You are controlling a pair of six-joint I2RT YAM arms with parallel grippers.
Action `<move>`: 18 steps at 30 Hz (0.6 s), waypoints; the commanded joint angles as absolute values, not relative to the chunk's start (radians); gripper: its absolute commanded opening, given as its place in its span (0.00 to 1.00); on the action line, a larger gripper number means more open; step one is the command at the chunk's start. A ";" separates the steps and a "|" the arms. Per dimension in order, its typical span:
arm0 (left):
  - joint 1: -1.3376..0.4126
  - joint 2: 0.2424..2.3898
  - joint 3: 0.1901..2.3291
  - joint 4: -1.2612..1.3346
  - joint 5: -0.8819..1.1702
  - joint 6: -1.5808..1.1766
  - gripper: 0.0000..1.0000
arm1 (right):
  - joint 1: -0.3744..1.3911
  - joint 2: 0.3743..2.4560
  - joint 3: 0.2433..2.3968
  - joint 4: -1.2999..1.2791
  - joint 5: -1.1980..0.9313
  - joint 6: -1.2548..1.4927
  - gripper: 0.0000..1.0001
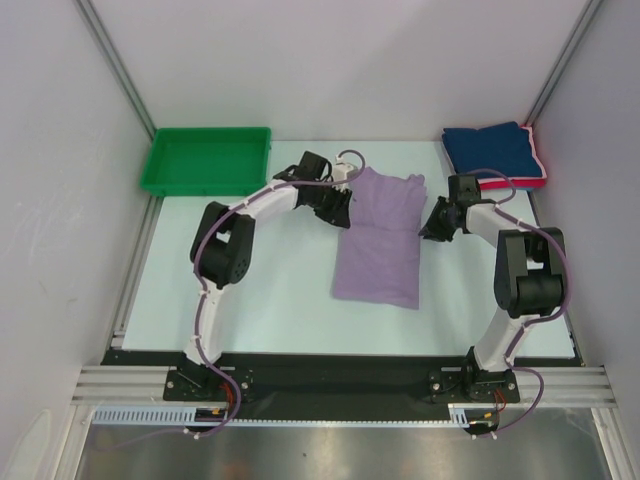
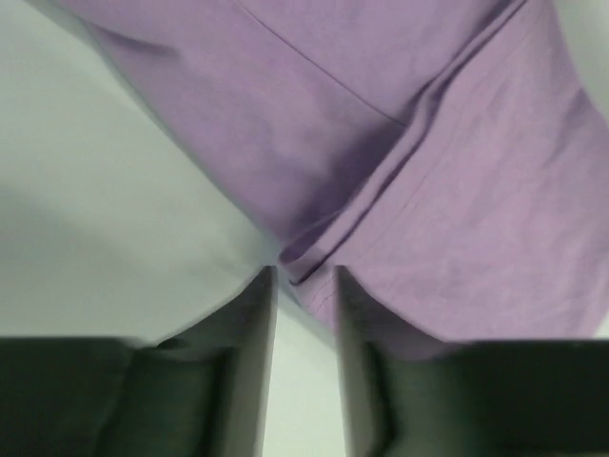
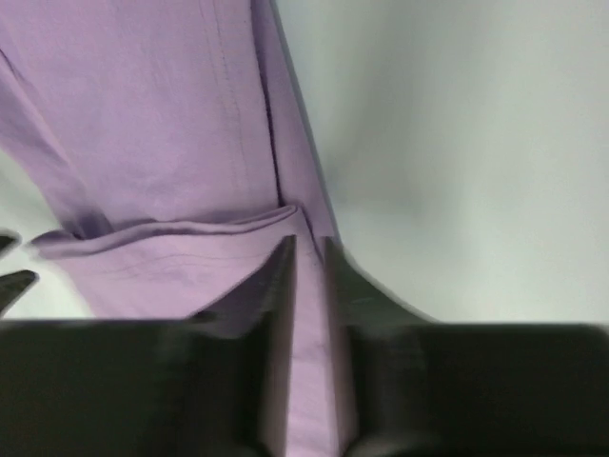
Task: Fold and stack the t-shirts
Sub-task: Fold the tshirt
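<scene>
The left gripper (image 1: 338,207) has its jaws opening from a narrow gap, at the upper left edge of the lavender t-shirt (image 1: 378,245), which lies partly folded mid-table. The right gripper (image 1: 432,225) is opening at the shirt's upper right edge. The navy t-shirt (image 1: 488,150) lies folded at the far right.

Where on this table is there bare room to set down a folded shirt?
Free: the near strip of table between the lavender shirt and the arm bases; also the left edge before the green tray. Crowded: the shirt's side edges, with the left fingers and right fingers opening beside them.
</scene>
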State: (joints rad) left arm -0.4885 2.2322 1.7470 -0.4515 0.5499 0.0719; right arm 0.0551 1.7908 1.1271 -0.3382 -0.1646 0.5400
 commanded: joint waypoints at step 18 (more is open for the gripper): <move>-0.742 1.726 1.238 -0.519 0.364 0.638 0.53 | 0.187 1.218 0.780 -0.652 -0.028 0.690 0.44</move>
State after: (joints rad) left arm -0.6460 1.7527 1.3388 -0.4961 0.3904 0.4496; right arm 0.1539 1.2499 0.8383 -0.6136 -0.0097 0.6079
